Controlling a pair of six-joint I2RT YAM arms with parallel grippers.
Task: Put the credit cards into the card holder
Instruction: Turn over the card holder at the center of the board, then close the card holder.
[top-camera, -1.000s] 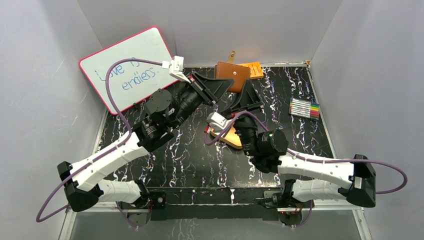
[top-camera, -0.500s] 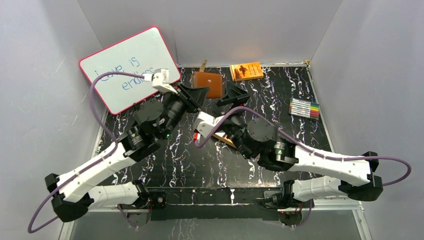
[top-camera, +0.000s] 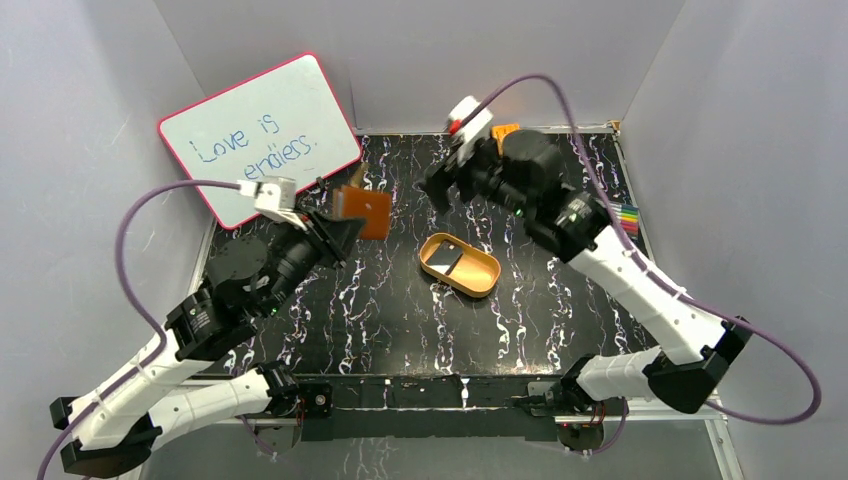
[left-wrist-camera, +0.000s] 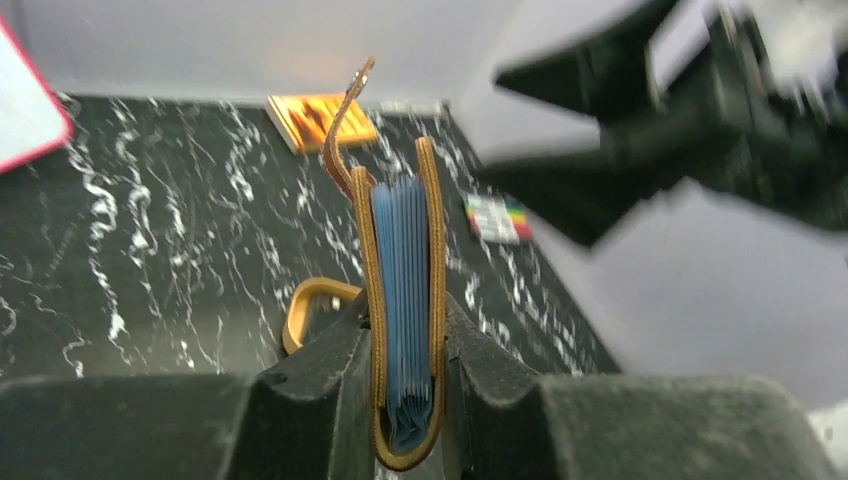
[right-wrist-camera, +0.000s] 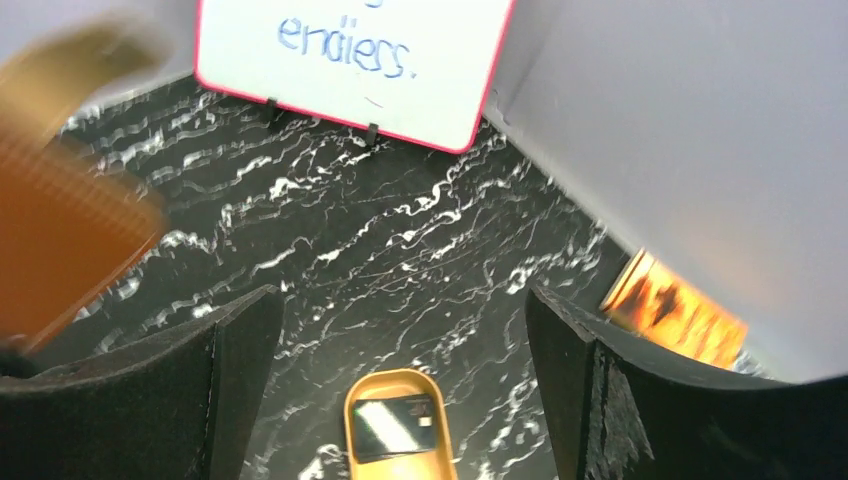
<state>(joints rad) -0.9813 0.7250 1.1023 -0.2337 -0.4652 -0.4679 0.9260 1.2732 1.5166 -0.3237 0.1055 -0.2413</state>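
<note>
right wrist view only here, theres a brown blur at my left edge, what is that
observer: that's the card holder, held above the table in the left claw.
operator: open or folded
observer: folded nearly shut. the left wrist view shows it edge-up, with blue slots packed between its covers and the strap sticking up.
operator: where am i over the table
observer: the top view puts the right claw high near the back of the table, beyond the tray and apart from the card holder.
</note>
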